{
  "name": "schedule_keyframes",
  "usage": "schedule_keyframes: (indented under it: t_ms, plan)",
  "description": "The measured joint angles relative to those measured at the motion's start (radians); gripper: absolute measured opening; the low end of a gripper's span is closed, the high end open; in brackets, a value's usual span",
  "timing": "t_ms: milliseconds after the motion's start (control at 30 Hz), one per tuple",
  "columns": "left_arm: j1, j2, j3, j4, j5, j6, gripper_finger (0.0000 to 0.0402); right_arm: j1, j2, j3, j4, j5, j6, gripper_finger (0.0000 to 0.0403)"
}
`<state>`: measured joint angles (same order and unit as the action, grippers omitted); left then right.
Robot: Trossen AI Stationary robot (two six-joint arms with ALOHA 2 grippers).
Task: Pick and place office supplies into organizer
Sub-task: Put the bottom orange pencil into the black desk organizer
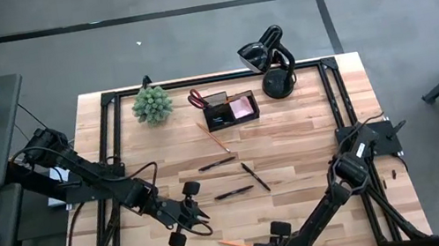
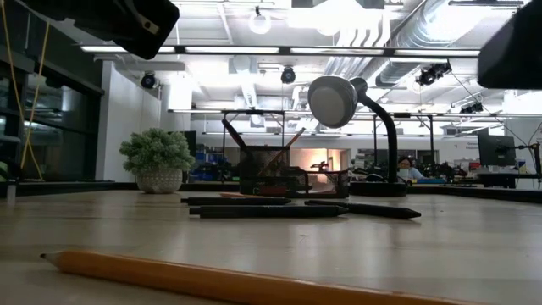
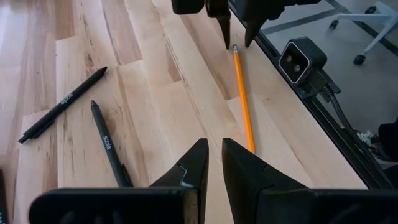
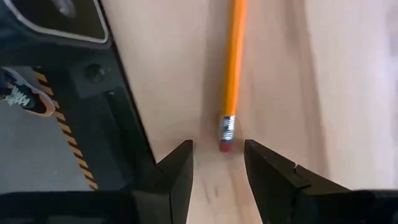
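In the right wrist view the pencil (image 4: 233,68) is blurred and runs off the edge, only its eraser end clear just ahead of the right hand (image 4: 217,163). The organizer (image 2: 284,169) contents (low view) include scissors and a pencil.

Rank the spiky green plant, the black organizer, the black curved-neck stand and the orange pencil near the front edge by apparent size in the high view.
1. Black curved-neck stand
2. Black rectangular organizer
3. Spiky green plant, close to the organizer, so unsure
4. Thin orange pencil
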<state>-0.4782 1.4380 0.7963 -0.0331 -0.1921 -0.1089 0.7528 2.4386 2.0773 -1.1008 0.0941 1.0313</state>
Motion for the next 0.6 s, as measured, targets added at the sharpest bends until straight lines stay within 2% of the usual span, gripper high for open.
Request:
schedule_keyframes:
  t_ms: [233, 600]
  plan:
    - [0.000, 0.000, 0.000, 0.000, -0.004, 0.000, 0.0035, 0.000, 0.003, 0.000, 0.006, 0.000, 0.000, 0.0133]
    - [0.000, 0.000, 0.000, 0.001, -0.006, 0.000, 0.0035, 0.000, 0.003, 0.000, 0.008, 0.006, -0.011, 0.0091]
